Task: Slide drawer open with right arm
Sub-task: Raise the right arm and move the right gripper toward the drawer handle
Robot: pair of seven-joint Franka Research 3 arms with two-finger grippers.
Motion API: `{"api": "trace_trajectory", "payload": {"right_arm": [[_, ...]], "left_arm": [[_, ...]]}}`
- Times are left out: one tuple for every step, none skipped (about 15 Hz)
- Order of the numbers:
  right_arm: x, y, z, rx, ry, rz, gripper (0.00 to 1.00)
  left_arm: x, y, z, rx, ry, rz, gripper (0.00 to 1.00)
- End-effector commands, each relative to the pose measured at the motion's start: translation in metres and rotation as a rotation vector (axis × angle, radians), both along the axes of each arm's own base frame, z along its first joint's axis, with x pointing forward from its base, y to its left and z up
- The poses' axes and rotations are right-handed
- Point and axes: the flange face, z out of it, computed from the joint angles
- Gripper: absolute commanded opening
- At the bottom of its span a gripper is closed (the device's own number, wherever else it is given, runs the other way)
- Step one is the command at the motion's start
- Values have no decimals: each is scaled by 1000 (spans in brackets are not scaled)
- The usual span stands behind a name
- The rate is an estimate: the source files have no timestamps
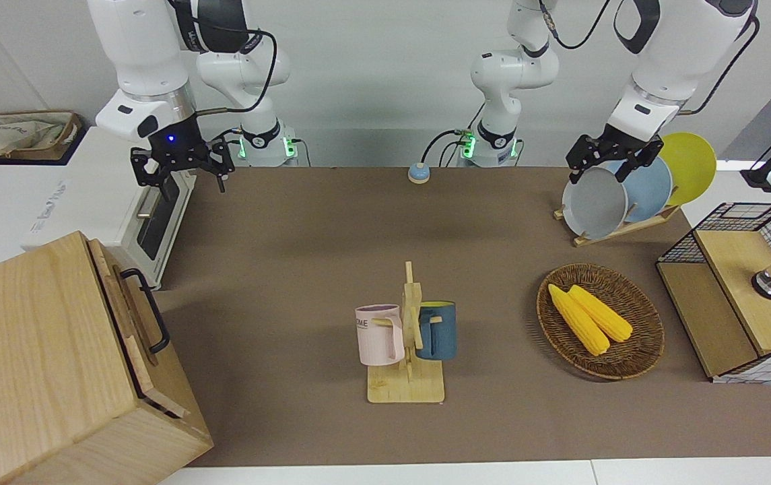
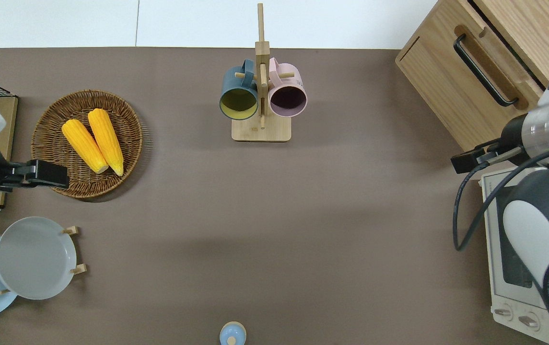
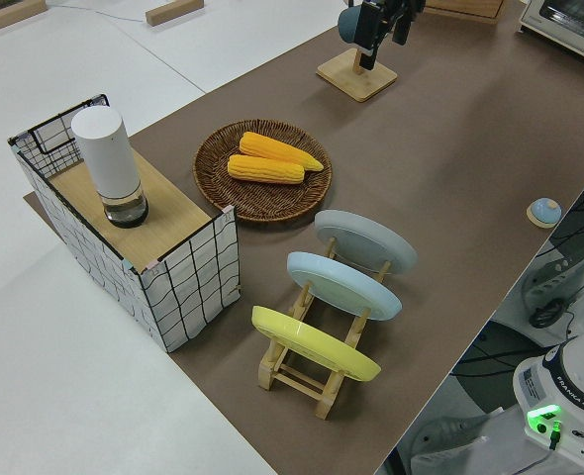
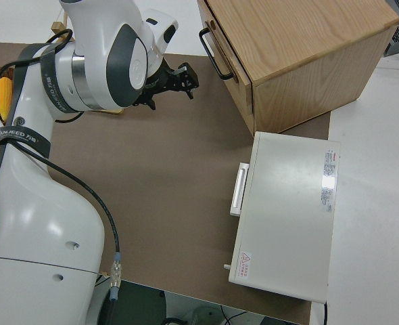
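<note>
Hovering with fingers spread, the right gripper (image 1: pixel 182 168) is sitting near the toaster oven (image 4: pixel 287 217) — the drawer (image 2: pixel 466 79), shut, lies just beside that oven, farther from the robots. Misjudging the handle (image 1: pixel 148 310) risks bumping the oven's door — or missing entirely. The left arm is parked.

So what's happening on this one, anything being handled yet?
Nothing is gripped yet. The right gripper hangs in the air by the toaster oven, short of the drawer in the wooden box. The drawer looks shut, its black bar handle untouched. The left arm is parked.
</note>
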Motion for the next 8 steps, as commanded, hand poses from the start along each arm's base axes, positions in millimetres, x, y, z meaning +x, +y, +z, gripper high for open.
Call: {"api": "trace_trajectory", "payload": {"right_arm": [[7, -3, -5, -30, -27, 39, 983], [8, -1, -7, -29, -30, 43, 983], [9, 3, -7, -30, -32, 49, 983], [10, 4, -9, -33, -32, 52, 983], [10, 3, -9, -36, -32, 52, 985], [10, 4, -10, -35, -32, 51, 983], [10, 4, -10, -38, -32, 54, 983], [13, 3, -11, -48, -37, 58, 983]], "left_arm": [[-4, 1, 2, 12, 7, -7, 995], [-4, 0, 2, 12, 7, -8, 995], [-4, 1, 2, 12, 7, -7, 995], [-4, 1, 2, 12, 7, -7, 995], [-4, 1, 2, 12, 7, -7, 998], [-4, 1, 2, 12, 7, -7, 998], [-4, 1, 2, 12, 7, -7, 998], [-4, 1, 2, 12, 6, -7, 998]]}}
